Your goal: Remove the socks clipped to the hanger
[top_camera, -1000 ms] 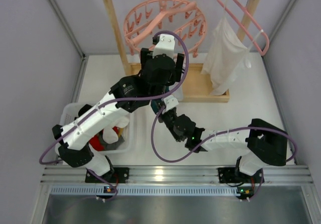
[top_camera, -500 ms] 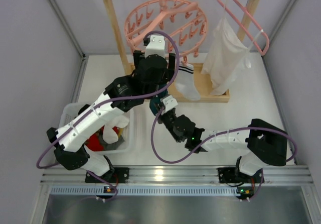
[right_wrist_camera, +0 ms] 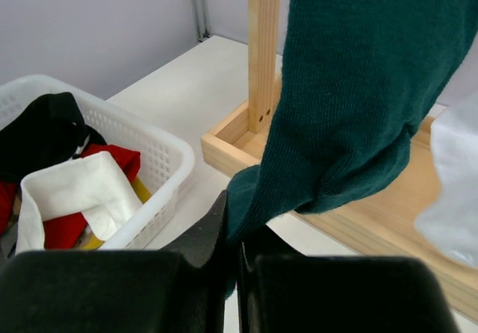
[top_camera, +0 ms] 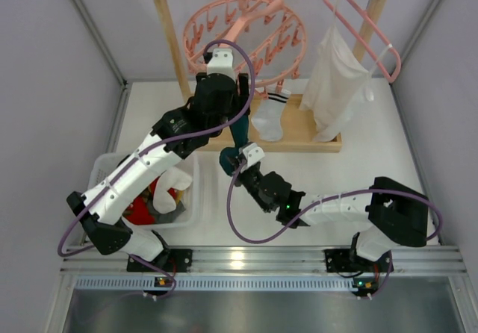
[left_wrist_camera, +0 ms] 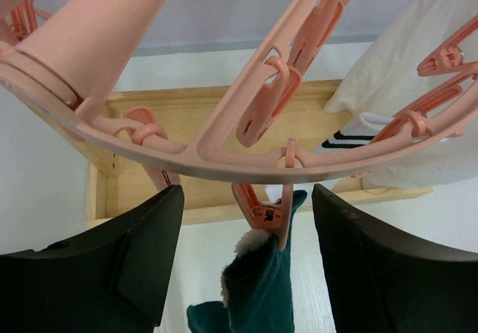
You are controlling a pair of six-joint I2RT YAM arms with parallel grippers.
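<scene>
Now the right gripper (right_wrist_camera: 233,228) pinches the teal sock (right_wrist_camera: 351,86) hanging from a clip (left_wrist_camera: 265,213) on the hanger (left_wrist_camera: 224,161). The left gripper (left_wrist_camera: 246,195) stands wide around that clip. If it misses, the pull could stretch the sock.

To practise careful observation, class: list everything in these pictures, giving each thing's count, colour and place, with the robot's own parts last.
ring hanger: one, pink, on the rack's top bar
teal sock: one, dark teal, clipped to the ring hanger
striped sock: one, white with black stripes, hanging from the ring hanger
rack: one, pale wood, far side of table
triangular hanger: one, pink, rack's right end
garment: one, white, on the triangular hanger
basket: one, white, near left
fabric pieces: several, red, white, black, yellow, in basket
table: one, white
left tool: black, open, flanking the teal sock's clip
right tool: black, shut on teal sock
</scene>
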